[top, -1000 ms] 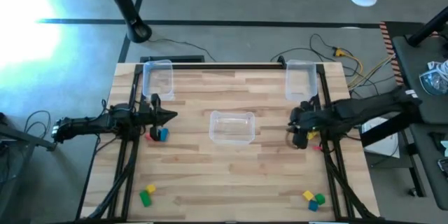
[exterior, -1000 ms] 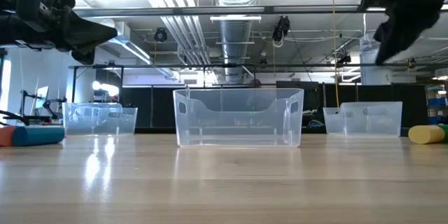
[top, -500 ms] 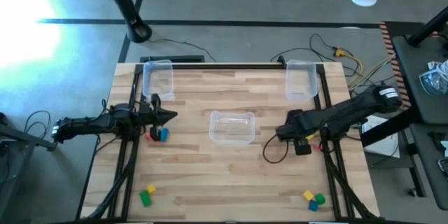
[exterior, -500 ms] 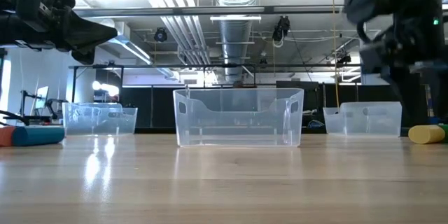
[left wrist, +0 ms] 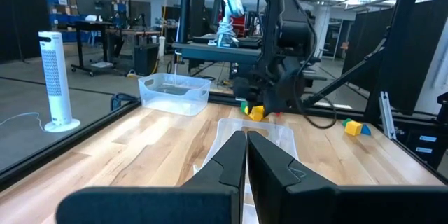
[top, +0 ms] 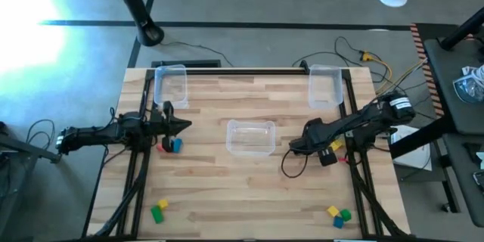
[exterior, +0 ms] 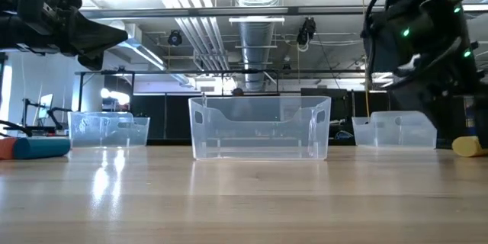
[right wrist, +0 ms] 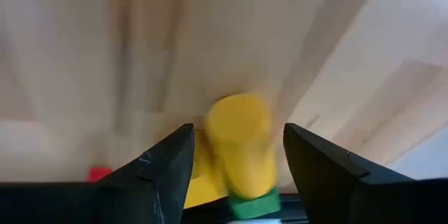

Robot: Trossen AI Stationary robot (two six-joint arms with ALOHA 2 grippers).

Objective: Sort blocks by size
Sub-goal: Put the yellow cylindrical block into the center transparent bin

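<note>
My right gripper (right wrist: 238,155) hangs open near the table's right edge (top: 330,151), pointing down. Its fingers stand on either side of a yellow block (right wrist: 241,140) without touching it. A green block (right wrist: 255,206) and a red one (right wrist: 98,175) lie close by. My left gripper (top: 185,125) waits shut at the table's left side, above a blue block (top: 175,144) and a red block (top: 165,146). More blocks lie near the front corners: yellow (top: 162,206) and green (top: 157,214) on the left, yellow (top: 332,211), green (top: 345,215) and blue (top: 338,222) on the right.
Three clear bins stand on the wooden table: one in the middle (top: 250,137), one at the far left (top: 171,85) and one at the far right (top: 324,87). A loop of black cable (top: 291,168) hangs from the right arm over the table.
My right arm has folded in toward the table's middle and come down. Its gripper has tipped to point down over the yellow block near the right edge.
</note>
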